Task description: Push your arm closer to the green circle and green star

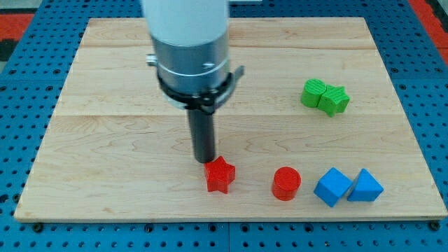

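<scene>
My tip (205, 160) rests at lower centre of the bench (105, 140), touching the red star (220, 175). It is a plain rod (no tool halves to part or close). The green circle (313, 92) and green star (334, 100), touching, sit well apart at right.

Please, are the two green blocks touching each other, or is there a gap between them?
Touching. The camera view shows the green circle pressed against the green star, with no wood visible between them. My tip is far away, by the red star.

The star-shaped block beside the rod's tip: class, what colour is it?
Red. The star block shows plainly in the camera view, just below my tip.
</scene>
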Robot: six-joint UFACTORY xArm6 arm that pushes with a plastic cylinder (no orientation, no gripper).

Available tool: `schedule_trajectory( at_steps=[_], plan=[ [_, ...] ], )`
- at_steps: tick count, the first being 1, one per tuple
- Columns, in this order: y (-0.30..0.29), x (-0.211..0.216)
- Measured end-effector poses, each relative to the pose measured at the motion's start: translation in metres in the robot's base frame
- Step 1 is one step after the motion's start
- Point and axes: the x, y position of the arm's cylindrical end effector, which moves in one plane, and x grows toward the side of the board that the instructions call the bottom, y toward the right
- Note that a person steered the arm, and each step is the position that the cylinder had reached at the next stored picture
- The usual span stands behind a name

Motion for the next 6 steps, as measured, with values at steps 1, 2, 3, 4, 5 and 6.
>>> schedule_trajectory(
  at_steps=[1, 2, 3, 4, 5, 6],
  plan=[
    [0.001, 0.013],
    [0.001, 0.013],
    [0.020, -0.034],
    [0.048, -0.075],
    [0.041, -0.075],
    [0.010, -0.071]
  ],
)
